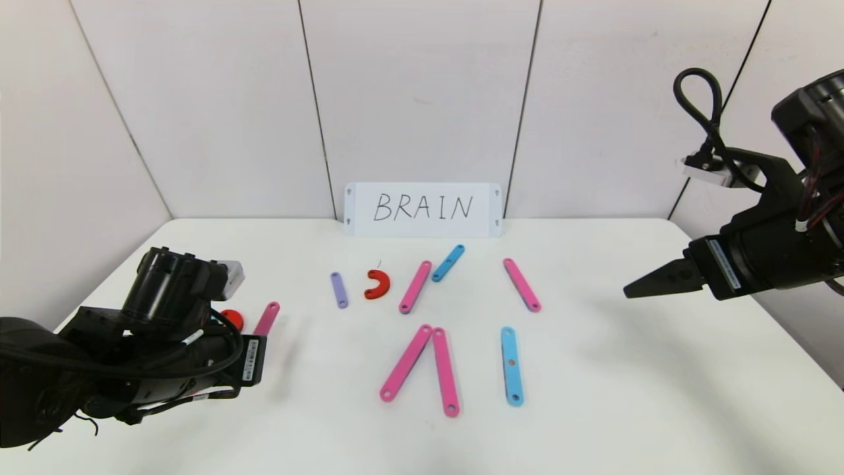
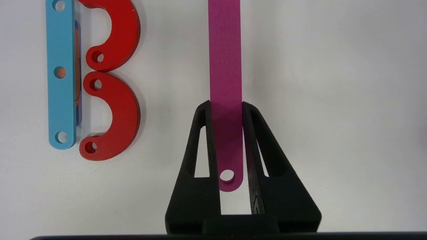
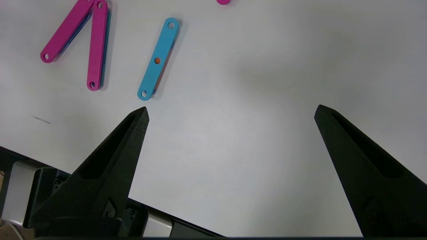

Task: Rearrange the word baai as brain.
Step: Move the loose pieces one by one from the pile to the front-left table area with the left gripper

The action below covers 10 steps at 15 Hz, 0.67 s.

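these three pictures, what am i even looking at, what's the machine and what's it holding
It is a two-armed robot at a white table. The wide picture comes from a camera on its head; the other two come from cameras on its wrists. Coloured flat plastic strips and red curves lie on the table as letter parts, behind them a white card reading BRAIN. The left gripper is shut on a pink strip; beside it lie a blue strip and two red curves forming a B. The right gripper hangs open above bare table, holding nothing.
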Available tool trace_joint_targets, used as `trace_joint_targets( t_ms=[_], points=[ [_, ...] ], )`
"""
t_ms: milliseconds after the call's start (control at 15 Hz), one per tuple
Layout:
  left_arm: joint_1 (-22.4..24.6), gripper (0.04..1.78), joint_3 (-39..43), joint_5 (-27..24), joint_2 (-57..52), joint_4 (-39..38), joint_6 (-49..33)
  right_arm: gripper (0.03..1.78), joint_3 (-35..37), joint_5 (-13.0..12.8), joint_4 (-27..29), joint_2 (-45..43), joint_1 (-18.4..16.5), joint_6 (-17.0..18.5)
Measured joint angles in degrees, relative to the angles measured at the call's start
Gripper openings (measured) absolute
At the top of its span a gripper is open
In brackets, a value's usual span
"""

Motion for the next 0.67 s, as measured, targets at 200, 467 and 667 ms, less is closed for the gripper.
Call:
trace_joint_targets(
  t_ms=[200,467,667],
  points=[
    [0.00,0.27,0.35,0.23,1.24,-0.06,-0.16,1.74,0.02,0.01,0.02,0.00,0.00,-0.05],
    [0.02,0.27,0.74,0.28,3.73,-2.07,-0.22,1.74,0.09,0.01,0.07,0.00,0.00,-0.29],
    [0.07,0.27,1.88,-0.16,5.85,-6.45,-0.22,1.74,0.11,0.01,0.10,0.00,-0.02,-0.33]
  ],
)
